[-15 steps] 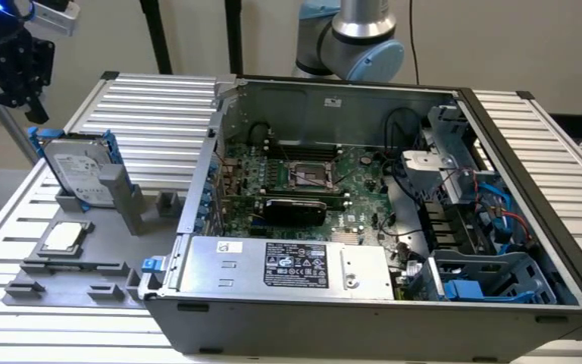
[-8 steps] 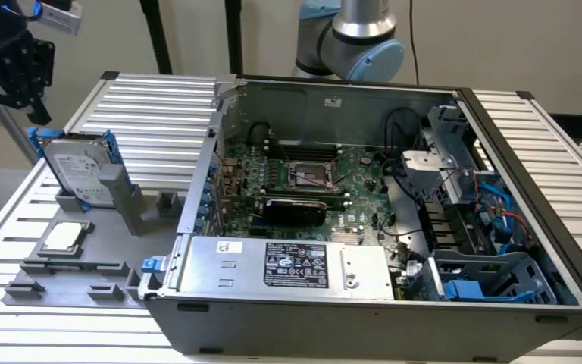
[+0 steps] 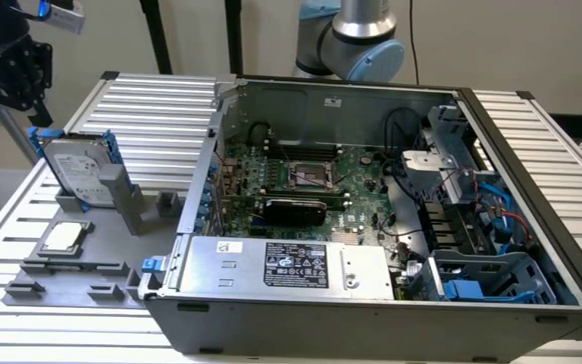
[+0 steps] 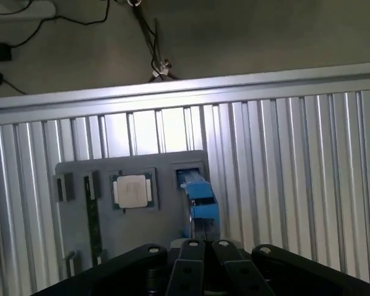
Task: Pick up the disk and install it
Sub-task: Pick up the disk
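Hand sits closest to the wrist camera. Its black fingers and linkage poke in at the picture's edge, and the rest is cut off. The fingers are drawn close w/ just a slit btwn them, holding nothing. In the exterior view the hand is a dark mass in the top corner on the exterior view's left. It is partly cropped there, so its outline is hard to read.

Disk stands upright on edge in a grey tray on the slatted desk. It is on the exterior view's left of the open PC case. Its blue frame runs along both sides, and the label print is too small to read. Seen from the wrist, the disk is edge-on, a blue strip whose near end is hidden behind the fingers. A square chip lies flat in a tray pocket just beside it, not touching.

Arm rises behind the case, w/ its upper part out of frame. The hand hangs above the disk, apart from it, pointing down at the tray.

Inside the case are a green board and a silver box w/ a black label. A bluish plastic bay sits at the corner on the exterior view's right, and its contents are hard to make out.
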